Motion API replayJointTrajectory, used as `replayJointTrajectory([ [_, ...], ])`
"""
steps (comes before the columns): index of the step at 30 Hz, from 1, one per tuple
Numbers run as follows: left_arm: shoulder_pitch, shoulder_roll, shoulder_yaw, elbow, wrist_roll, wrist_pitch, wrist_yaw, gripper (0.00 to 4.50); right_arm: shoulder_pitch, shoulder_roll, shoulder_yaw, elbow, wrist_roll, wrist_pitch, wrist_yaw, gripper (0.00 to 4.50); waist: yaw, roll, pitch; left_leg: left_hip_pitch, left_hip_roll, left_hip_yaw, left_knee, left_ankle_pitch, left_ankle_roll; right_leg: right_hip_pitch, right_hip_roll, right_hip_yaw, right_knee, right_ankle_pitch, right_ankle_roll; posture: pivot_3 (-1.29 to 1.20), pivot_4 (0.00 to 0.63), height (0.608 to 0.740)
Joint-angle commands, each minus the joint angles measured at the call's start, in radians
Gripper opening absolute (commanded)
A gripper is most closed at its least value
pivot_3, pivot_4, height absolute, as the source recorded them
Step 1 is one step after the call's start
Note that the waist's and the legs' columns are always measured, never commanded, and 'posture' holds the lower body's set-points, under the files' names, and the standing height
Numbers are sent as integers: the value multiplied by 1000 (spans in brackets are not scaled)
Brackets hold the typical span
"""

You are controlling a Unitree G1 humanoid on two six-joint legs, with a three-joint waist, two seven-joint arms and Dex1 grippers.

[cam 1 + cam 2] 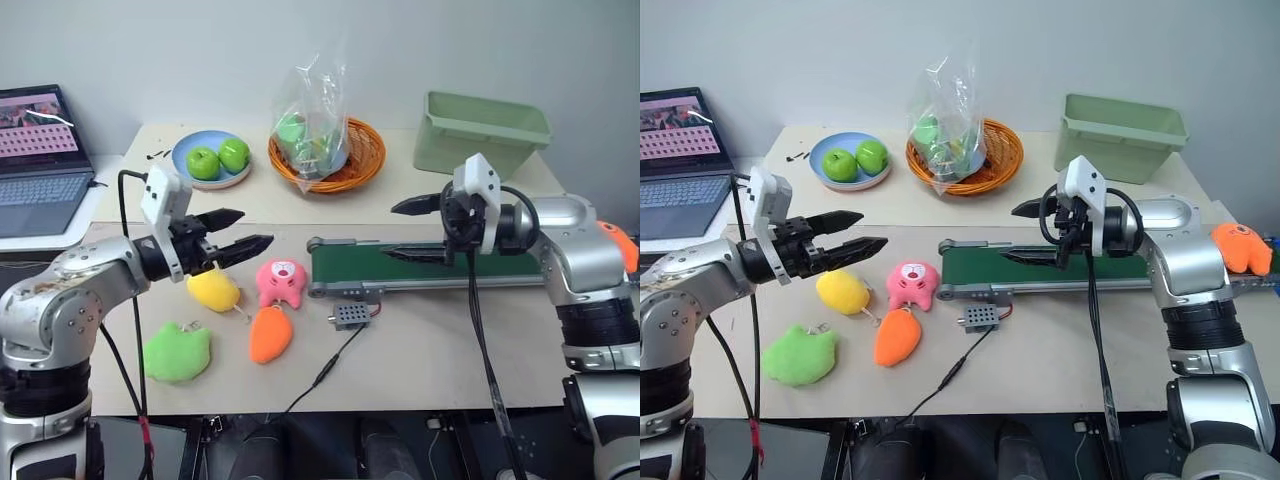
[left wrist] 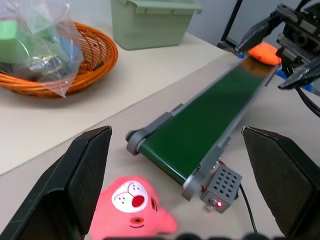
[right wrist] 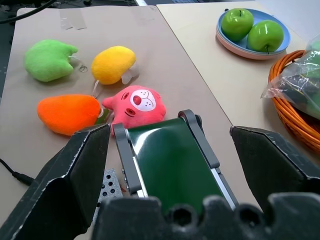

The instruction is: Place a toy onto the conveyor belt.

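Orange toy [image 1: 1241,248] rests at belt [image 1: 400,264] far end; both jaws wide, empty. Risk: right arm knocks toy off.

left tool [image 1: 236,232] open, right tool [image 1: 408,230] open

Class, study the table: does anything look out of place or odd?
Yes. One orange plush toy sits alone at the far end of the green conveyor belt, beside the right arm, while the other plush toys lie grouped near the belt's opposite end.
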Motion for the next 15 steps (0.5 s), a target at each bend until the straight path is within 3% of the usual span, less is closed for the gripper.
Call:
replayJointTrajectory([
  [1,4,26,5,-42,3,-13,-3,4462,-11,0,-36,-33,24,1,-5,4500,1,0,0,0,0,0,0,0,0,0,0,0,0,0,0,0,150,740],
  [15,23,26,25,-76,-12,-19,29,4462,-14,7,-28,-30,30,1,-6,4500,1,0,0,0,0,0,0,0,0,0,0,0,-1,0,0,0,150,740],
])
